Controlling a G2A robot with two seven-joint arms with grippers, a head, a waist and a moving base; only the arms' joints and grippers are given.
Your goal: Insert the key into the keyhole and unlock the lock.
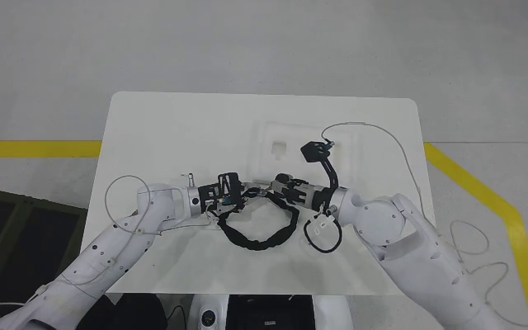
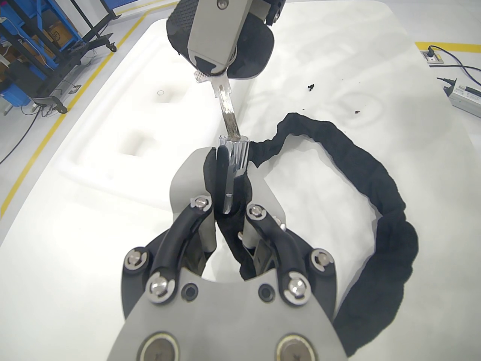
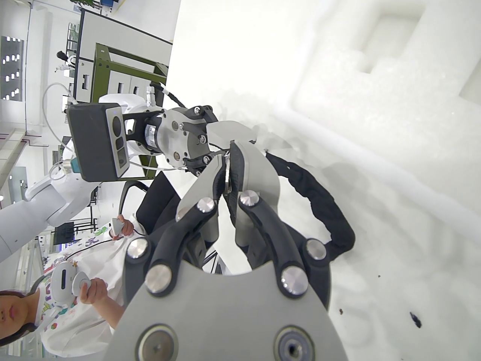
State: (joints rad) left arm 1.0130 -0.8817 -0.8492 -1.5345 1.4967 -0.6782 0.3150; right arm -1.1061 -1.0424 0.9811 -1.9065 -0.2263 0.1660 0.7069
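A chain lock in a black fabric sleeve lies looped on the white table. My left gripper is shut on the lock's metal cylinder, holding it well above the table. My right gripper is shut on the head of a silver key. The key's tip sits in the keyhole at the cylinder's end. In the top view both grippers meet near the table's middle. The sleeve trails away from the cylinder.
A white foam tray with rectangular recesses lies just behind the grippers. A thin grey cable arcs over the table's right part. Small dark specks dot the surface. A yellow floor line runs beyond the table.
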